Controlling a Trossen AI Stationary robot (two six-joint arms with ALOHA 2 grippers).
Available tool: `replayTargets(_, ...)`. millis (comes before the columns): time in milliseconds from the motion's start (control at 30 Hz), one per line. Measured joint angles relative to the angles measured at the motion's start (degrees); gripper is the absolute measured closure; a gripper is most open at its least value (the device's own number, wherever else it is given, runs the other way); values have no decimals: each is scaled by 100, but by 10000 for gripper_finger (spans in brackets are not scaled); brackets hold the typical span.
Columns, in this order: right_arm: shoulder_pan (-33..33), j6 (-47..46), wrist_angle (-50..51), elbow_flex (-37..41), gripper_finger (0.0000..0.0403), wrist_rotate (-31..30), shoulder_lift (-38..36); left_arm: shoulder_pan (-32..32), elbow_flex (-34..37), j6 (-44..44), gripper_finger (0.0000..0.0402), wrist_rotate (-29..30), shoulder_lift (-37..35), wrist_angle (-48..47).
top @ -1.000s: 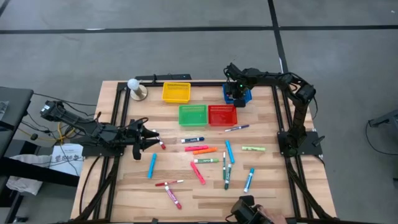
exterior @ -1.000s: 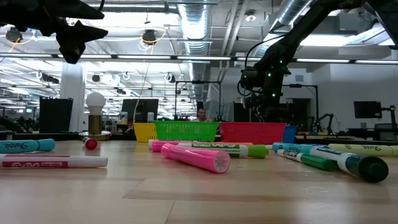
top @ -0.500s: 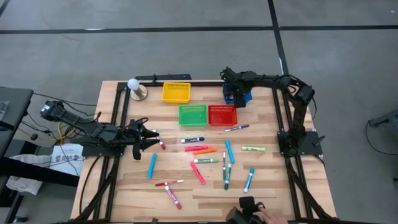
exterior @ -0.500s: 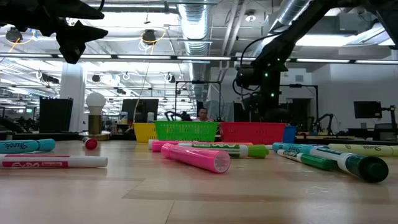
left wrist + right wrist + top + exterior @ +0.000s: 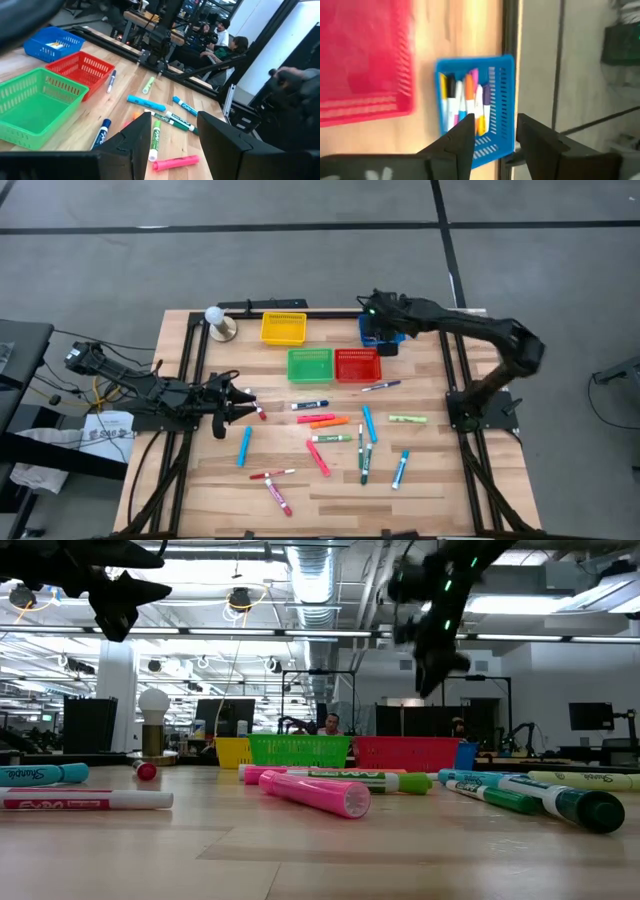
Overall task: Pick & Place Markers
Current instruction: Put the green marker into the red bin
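Several markers [image 5: 330, 440] in pink, red, orange, blue and green lie flat and scattered on the wooden table, also seen in the left wrist view [image 5: 155, 137]. More markers [image 5: 465, 102] lie in the blue basket [image 5: 502, 107] at the table's far right. My right gripper [image 5: 495, 125] hangs open above that basket [image 5: 392, 335], holding nothing. My left gripper [image 5: 175, 120] hovers open at the table's left side [image 5: 245, 405], pointing almost level toward the markers. A red marker [image 5: 260, 412] lies just beyond its fingertips.
A yellow basket [image 5: 283, 329], a green basket [image 5: 310, 365] and a red basket [image 5: 357, 365] stand at the table's far middle. A white bulb on a round base [image 5: 216, 321] stands at the far left. People sit in the room beyond the table [image 5: 235, 47].
My right gripper has risen from down at the blue basket to well above it, drawing slightly toward the near edge. A dark object and a hand at the table's near edge have gone out of view.
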State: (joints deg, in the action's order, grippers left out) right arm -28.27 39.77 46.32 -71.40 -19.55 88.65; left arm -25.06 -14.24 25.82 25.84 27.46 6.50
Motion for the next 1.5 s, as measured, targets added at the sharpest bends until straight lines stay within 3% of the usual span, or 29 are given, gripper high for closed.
replayTargets(200, 807, -1324, 645, 0, 270, 88, -1088, 0, 0, 4, 243, -30, 2, 0)
replayTargets(333, 1371, -2370, 1039, 0, 270, 640, -1603, 0, 0, 17, 243, -30, 0, 14)
replayTargets(467, 1933, -3547, 1135, 0, 270, 1238, -1902, 0, 0, 17, 243, -27, 1, 53)
replayTargets(633, 2717, -5188, 1285, -2, 271, 1544, -1983, 0, 0, 20, 243, -22, 0, 211)
replayTargets(833, 3597, -7601, 1302, -2, 272, 1561, -1758, 0, -2, 20, 243, -19, 0, 413)
replayTargets(967, 4157, -8712, 1215, -2, 277, 1565, -1431, 4, -2, 20, 243, -19, 2, 448)
replayTargets(1233, 4960, -9930, 464, -2, 282, 1589, -359, 2, -2, 20, 243, -19, 0, 477)
replayTargets(1500, 4983, -10342, 41, -2, 281, 1729, 624, 4, -2, 20, 243, -20, 2, 503)
